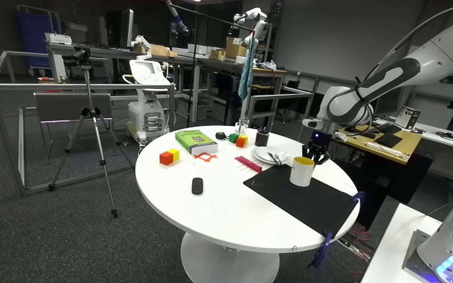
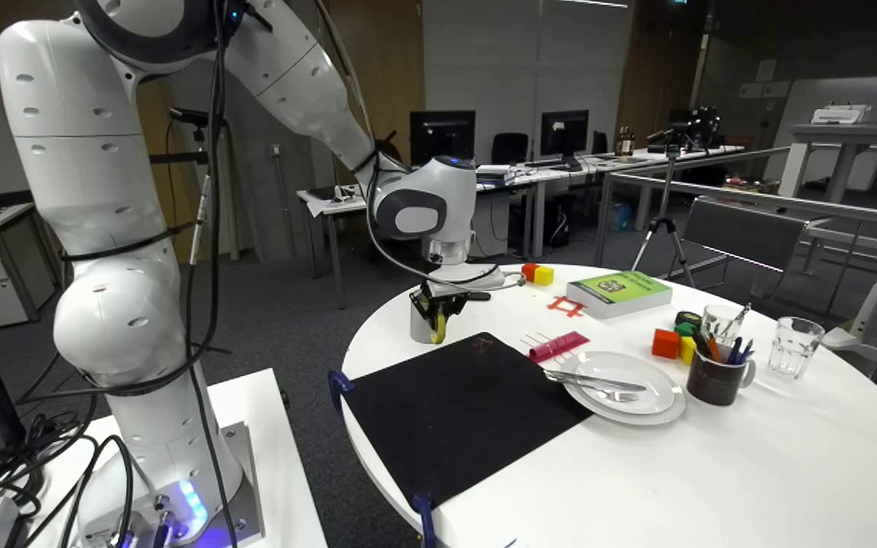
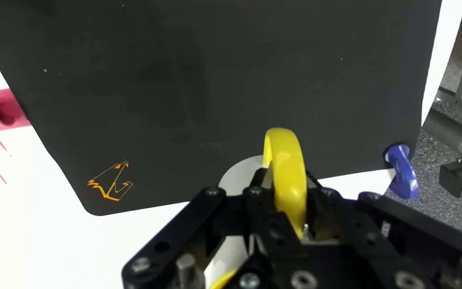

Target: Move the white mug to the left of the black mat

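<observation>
The white mug (image 1: 302, 173) has a yellow inside and a yellow handle. My gripper (image 3: 284, 176) is shut on that handle, and the mug hangs upright from it. In an exterior view the mug (image 2: 419, 326) is beyond the mat's far edge, close to the table's rim. In the other view angles it seems raised above the table. In the wrist view the white mug body (image 3: 239, 176) overlaps the mat's edge, with its lower part hidden by the fingers. The black mat (image 2: 469, 418) lies flat on the round white table and also shows in the wrist view (image 3: 175, 80).
Blue clamps (image 2: 339, 380) hold the mat at the table's rim. A pink rolled piece (image 2: 558, 346) and stacked white plates with cutlery (image 2: 648, 369) lie beside the mat. A small black object (image 1: 197, 186), a green book (image 1: 196, 141), coloured blocks and a dark pen mug (image 2: 715, 380) are on the table.
</observation>
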`<state>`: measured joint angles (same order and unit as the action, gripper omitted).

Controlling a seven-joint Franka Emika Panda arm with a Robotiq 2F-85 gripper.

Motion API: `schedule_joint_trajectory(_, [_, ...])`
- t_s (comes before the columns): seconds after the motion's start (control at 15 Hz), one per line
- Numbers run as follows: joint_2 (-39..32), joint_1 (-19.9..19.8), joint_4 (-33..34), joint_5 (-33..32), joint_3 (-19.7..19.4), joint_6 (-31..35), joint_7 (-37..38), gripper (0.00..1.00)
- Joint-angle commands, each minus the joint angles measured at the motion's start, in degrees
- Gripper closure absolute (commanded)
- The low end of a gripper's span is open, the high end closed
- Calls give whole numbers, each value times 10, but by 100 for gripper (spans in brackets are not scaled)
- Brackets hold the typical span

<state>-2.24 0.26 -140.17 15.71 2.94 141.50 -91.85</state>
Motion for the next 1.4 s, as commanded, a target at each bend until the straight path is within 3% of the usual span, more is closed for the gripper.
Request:
schedule_joint_trajectory(0.0, [2,24,15,-20,16,24,94,98])
schedule_joint_trajectory(0.33, [-18,52,18,-57,40,94,233,98])
schedule_joint_trajectory(0.73, [-53,60,54,-39,65,77,323,98])
schedule_joint_trajectory(0.87, [-64,59,66,-68,63,76,360,98])
schedule_joint_trajectory(0.93, [-56,52,45,-51,71,77,330,91])
schedule_joint_trajectory(1.33, [-72,50,58,-60,73,77,346,91])
